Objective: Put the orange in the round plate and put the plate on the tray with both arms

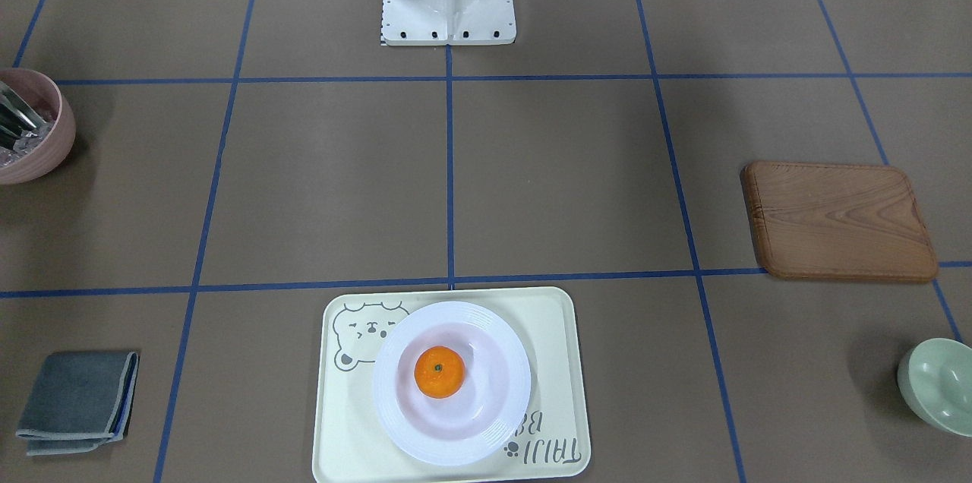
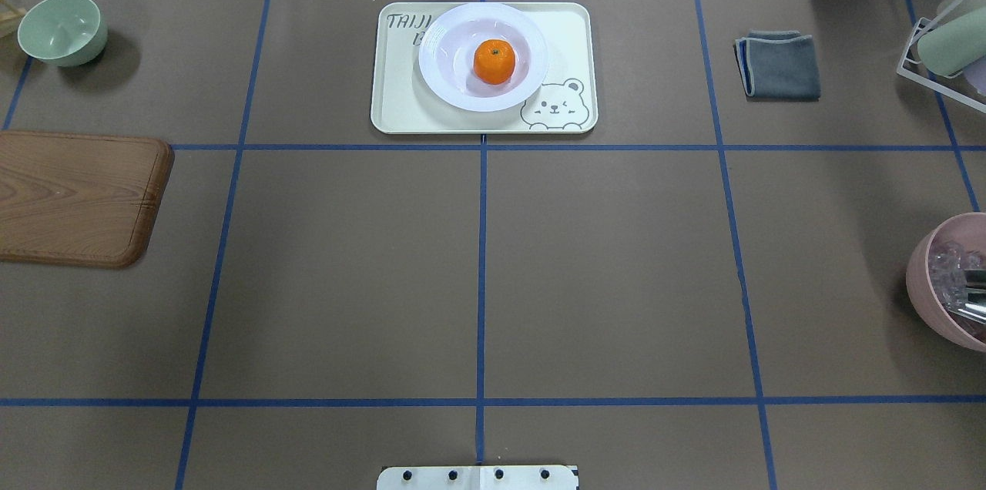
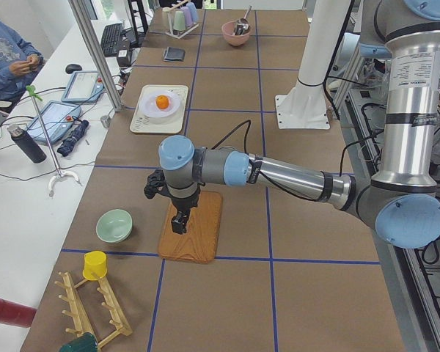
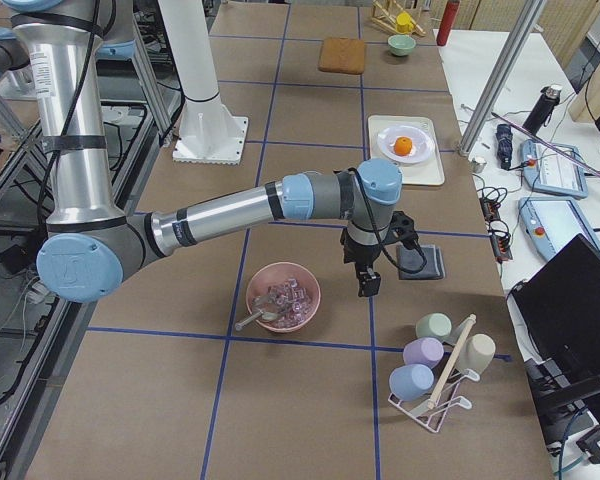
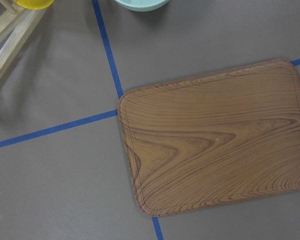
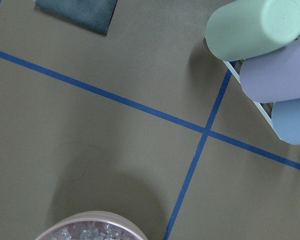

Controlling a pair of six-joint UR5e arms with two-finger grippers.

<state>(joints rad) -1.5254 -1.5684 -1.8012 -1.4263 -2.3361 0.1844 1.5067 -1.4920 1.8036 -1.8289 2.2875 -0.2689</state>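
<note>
The small, round, bright-orange mandarin orange [image 1: 439,372] sits in the well of the white round deep-rimmed plate [image 1: 486,443], and that plate rests flat on the large pale cream rectangular tray [image 1: 558,331] with the grey bear drawing, covering part of the bear and the lettering, at the far middle of the brown paper-covered bench [image 1: 562,179] with its blue tape grid. Judged from how things lie, both parts of the task look done, and nothing is in hand. The fingers of the left arm [image 3: 179,221] hang above the brown wooden board [image 3: 205,238], well apart from the tray. The fingers of the right arm [image 4: 368,285] hang between the pink bowl of clear pieces [image 4: 282,296] and the folded dark grey cloth [image 4: 420,262], likewise far from the tray. Each shows in a side view only, so I cannot tell how far either pair is parted. Neither appears to carry anything. The next move probably calls for no grasp at all, only keeping both arms out of the plate's way; the orange would roll if the plate were nudged
</note>
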